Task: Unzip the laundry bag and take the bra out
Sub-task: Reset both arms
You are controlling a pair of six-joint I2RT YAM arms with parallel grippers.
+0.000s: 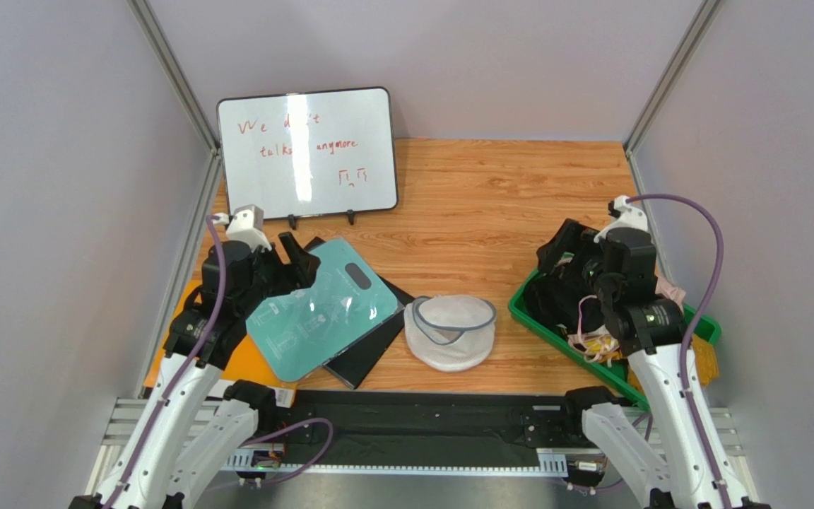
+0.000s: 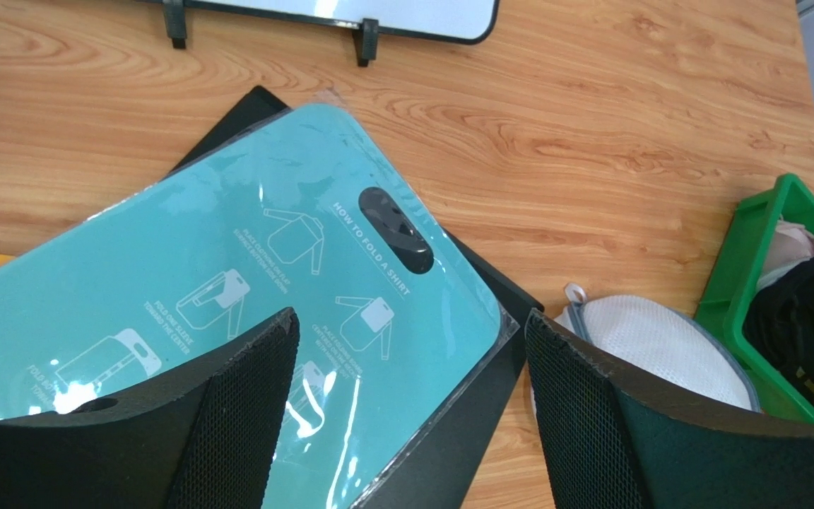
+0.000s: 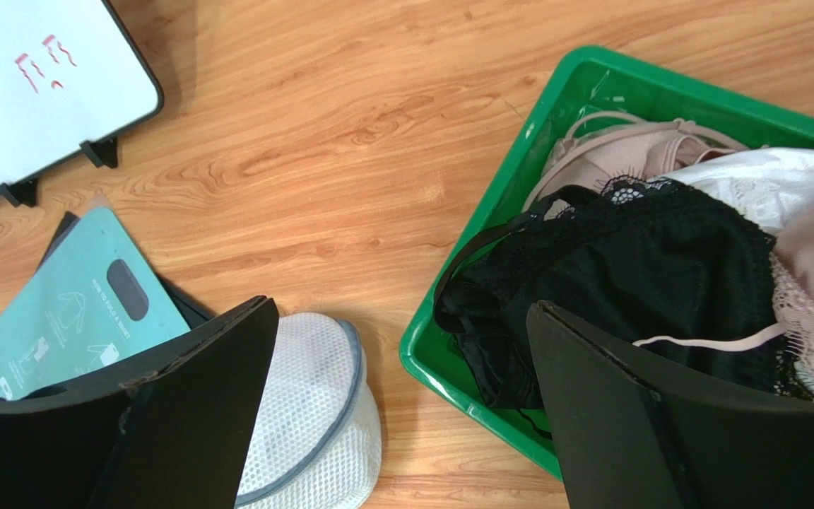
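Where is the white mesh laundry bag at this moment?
In the top view, the laundry bag sits on the wooden table, between the teal folding board on its left and the green bin on its right.

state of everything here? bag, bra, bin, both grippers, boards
laundry bag: upright on the table, top looks open
green bin: full of garments
bra: outside the bag, in the green bin
left gripper: open, empty
right gripper: open, empty
whiteboard: standing, written on
folding board: flat on a black panel
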